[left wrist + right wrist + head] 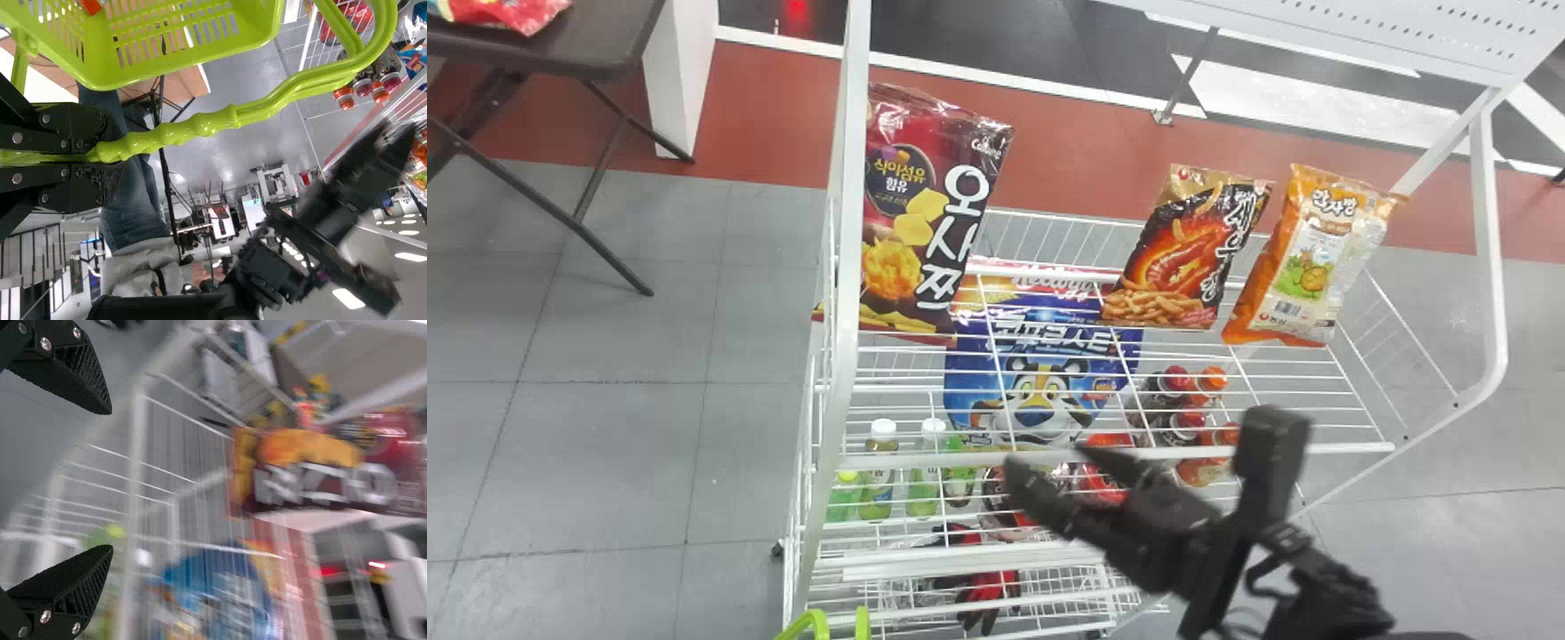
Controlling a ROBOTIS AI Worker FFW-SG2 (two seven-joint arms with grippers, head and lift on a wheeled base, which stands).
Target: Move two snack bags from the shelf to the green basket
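In the head view my right gripper (1051, 462) is open and empty, in front of the shelf (1129, 454). On the top tier stand a maroon snack bag (916, 231) at the left, a black shrimp snack bag (1183, 258) and an orange snack bag (1316, 258) at the right. The right wrist view has the right gripper (109, 480) with its fingers wide apart, and the maroon bag (320, 470) beyond them. In the left wrist view my left gripper (107, 155) is closed around the handle of the green basket (187, 67), where a small orange piece (90, 5) shows.
Lower tiers hold a blue cereal bag (1040, 373), green bottles (879, 480), red- and orange-capped bottles (1183, 422) and dark red gloves (991, 596). White side rails (847, 267) flank the top tier. A dark folding table (578, 44) stands at the far left.
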